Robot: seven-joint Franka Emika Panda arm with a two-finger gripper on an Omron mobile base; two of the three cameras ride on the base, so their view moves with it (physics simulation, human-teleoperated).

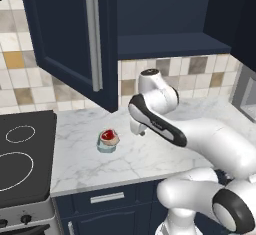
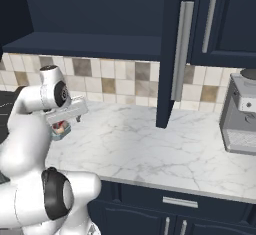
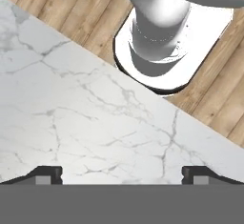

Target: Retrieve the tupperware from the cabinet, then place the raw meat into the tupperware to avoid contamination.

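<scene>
The raw meat (image 1: 108, 136), a small red slice with a pale rim, lies inside the pale grey-blue tupperware (image 1: 108, 146) on the marble counter (image 1: 150, 154). In the right base view the tupperware (image 2: 60, 131) peeks out from behind the hand. My gripper (image 1: 137, 130) hangs just right of the container and above the counter, apart from it. In the hand view the gripper (image 3: 122, 175) is open, its fingertips (image 3: 47, 174) wide apart over bare marble, with nothing between them. The navy cabinet (image 1: 70, 39) stands with its door swung open and its shelf (image 1: 170, 44) bare.
A black stovetop (image 1: 20, 154) borders the counter on the left. A grey coffee machine (image 2: 242, 114) stands at the counter's right end. The open cabinet door (image 2: 172, 54) juts out over the counter. Navy drawers (image 1: 107, 197) run below the front edge.
</scene>
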